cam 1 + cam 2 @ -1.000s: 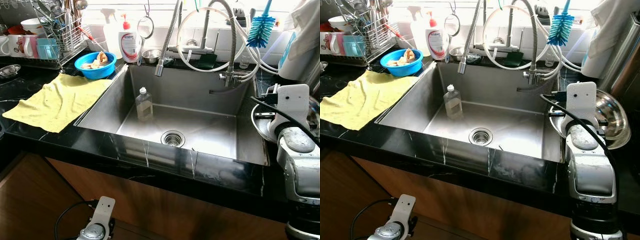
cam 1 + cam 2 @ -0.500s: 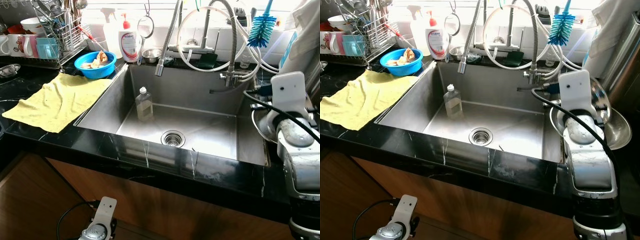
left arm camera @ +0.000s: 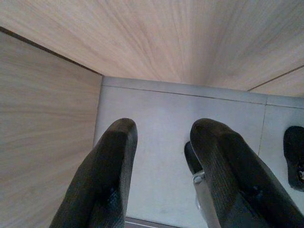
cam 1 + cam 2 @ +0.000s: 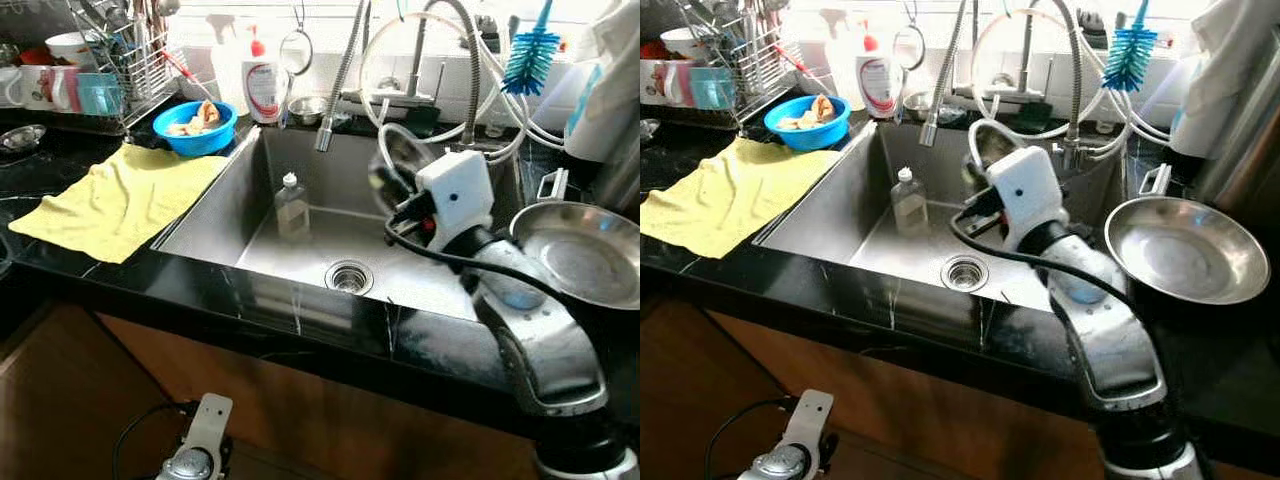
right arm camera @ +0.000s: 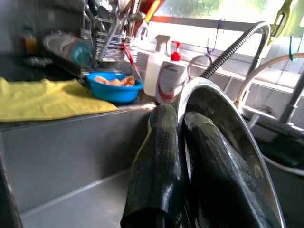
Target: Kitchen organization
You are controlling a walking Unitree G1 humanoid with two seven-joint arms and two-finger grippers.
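My right gripper (image 5: 180, 118) is shut on the rim of a shiny steel dish (image 5: 223, 114). It holds the dish (image 4: 398, 160) on edge above the middle of the steel sink (image 4: 210, 215). A wider steel frying pan rests on the black counter right of the sink. A small clear bottle (image 4: 290, 205) stands upright on the sink floor, left of the drain (image 4: 348, 277). My left gripper (image 3: 164, 130) hangs open low by the wooden cabinet front, with nothing between its fingers.
A yellow cloth (image 4: 115, 200) lies on the counter left of the sink, beside a blue bowl (image 4: 195, 125) of scraps and a loaded dish rack (image 4: 110, 60). A soap bottle (image 4: 262, 85), faucet hoses (image 4: 340, 80) and a blue brush (image 4: 530, 50) line the back edge.
My right arm has swung left from the counter at the right to above the sink, carrying the steel dish. The steel frying pan on the counter is now uncovered.
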